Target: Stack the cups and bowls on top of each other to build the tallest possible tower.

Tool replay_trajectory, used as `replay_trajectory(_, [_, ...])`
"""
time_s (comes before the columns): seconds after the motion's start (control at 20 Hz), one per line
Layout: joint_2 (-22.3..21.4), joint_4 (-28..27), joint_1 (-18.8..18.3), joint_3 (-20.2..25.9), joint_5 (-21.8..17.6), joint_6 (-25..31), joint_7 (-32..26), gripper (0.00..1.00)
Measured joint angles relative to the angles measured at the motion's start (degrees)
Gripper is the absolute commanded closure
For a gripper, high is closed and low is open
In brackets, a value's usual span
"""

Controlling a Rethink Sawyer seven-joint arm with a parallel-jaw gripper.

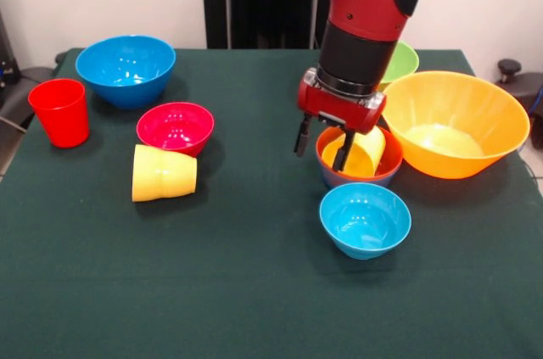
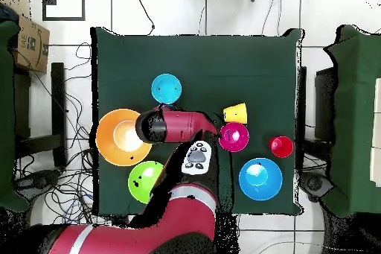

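Fingers apart over 1 orange bowl w/ yellow cup.

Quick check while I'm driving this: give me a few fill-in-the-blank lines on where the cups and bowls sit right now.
1. The yellow cup beside the crimson bowl is lying on its ____.
2. The red cup stands upright next to the medium ____ bowl.
3. The gripper hangs over the orange-red bowl, which holds a ____ cup.
4. The lime green bowl sits behind the large ____ bowl.

Missing words: side; blue; yellow; yellow-orange
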Motion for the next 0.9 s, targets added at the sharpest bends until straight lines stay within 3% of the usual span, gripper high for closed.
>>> replay_trajectory(0.9, [-0.5, -0.2, -1.0, 0.1, 0.0, 0.1, 0.0, 0.00])
